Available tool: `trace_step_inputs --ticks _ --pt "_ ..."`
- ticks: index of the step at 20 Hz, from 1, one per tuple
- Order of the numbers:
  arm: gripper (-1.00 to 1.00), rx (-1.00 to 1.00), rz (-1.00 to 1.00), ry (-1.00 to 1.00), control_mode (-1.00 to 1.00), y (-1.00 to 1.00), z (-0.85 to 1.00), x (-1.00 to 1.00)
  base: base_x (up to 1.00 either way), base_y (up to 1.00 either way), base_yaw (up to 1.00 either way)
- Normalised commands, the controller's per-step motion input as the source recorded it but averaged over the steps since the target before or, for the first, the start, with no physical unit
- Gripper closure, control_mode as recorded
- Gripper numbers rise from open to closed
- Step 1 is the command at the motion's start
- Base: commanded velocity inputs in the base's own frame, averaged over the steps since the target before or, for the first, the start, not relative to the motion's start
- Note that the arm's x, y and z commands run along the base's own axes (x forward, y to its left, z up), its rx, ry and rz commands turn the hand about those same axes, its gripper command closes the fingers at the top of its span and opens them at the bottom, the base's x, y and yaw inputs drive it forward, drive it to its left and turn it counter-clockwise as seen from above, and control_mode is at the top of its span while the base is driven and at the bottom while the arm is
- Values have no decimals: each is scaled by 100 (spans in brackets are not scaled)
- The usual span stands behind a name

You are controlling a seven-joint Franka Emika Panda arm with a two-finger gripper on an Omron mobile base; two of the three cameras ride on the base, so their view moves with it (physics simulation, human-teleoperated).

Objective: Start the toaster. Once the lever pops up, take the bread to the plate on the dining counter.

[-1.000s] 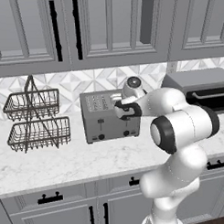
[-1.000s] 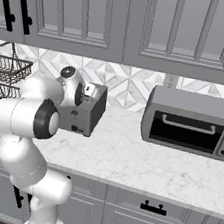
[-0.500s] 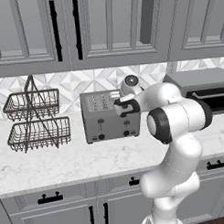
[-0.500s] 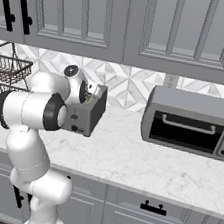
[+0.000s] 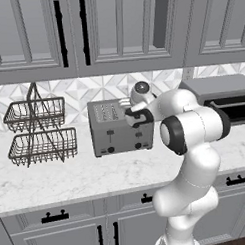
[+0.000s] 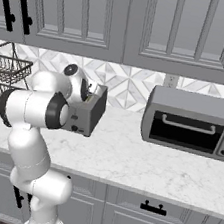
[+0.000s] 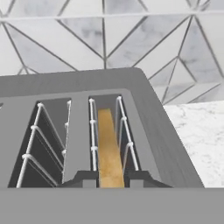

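Sitting mid-frame on the marble worktop point(image 5: 71, 181) in the left base view, the toaster point(image 5: 117, 129) stands between a wire basket rack point(image 5: 37, 130) at left and a toaster oven point(image 6: 191, 122). Lower centre in the hand view, the gripper point(image 7: 110, 178) is closed on the bread point(image 7: 108, 151), upright in the toaster's rightmost slot.

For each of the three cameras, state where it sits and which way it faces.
Left base view: behind the arm to its left, facing the counter, toaster and wire baskets; white arm at lower right.
Right base view: behind to its right, facing the toaster and toaster oven; arm at lower left.
Hand view: on the hand, looking down into the toaster's slots at the bread; dark fingers flank it.
All three share the toaster.
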Motion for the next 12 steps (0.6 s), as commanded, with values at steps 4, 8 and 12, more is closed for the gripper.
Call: trace_step_inputs --ticks 4,8,12 --pt "100 0 -2 -14 -100 0 0 -2 0 0 0" --pt "100 0 -2 -19 -100 0 9 -18 0 0 0" --pt "100 1 0 -21 -100 0 66 -39 0 0 0"
